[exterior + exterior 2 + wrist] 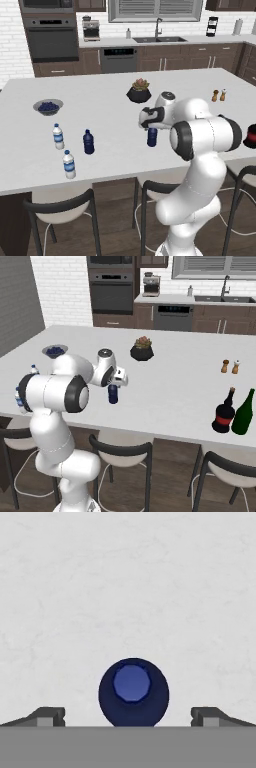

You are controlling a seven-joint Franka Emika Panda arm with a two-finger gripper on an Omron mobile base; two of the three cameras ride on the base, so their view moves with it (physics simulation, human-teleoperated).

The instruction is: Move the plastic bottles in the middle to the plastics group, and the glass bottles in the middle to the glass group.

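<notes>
The gripper (128,717) stands wide open, holding nothing, directly above the upright navy bottle (133,692) in the middle of the white counter (110,120), with one finger (47,716) on each side of it.

No readable text on anything.

Navy bottle (133,692) upright between open claw (128,716) tips.
</notes>
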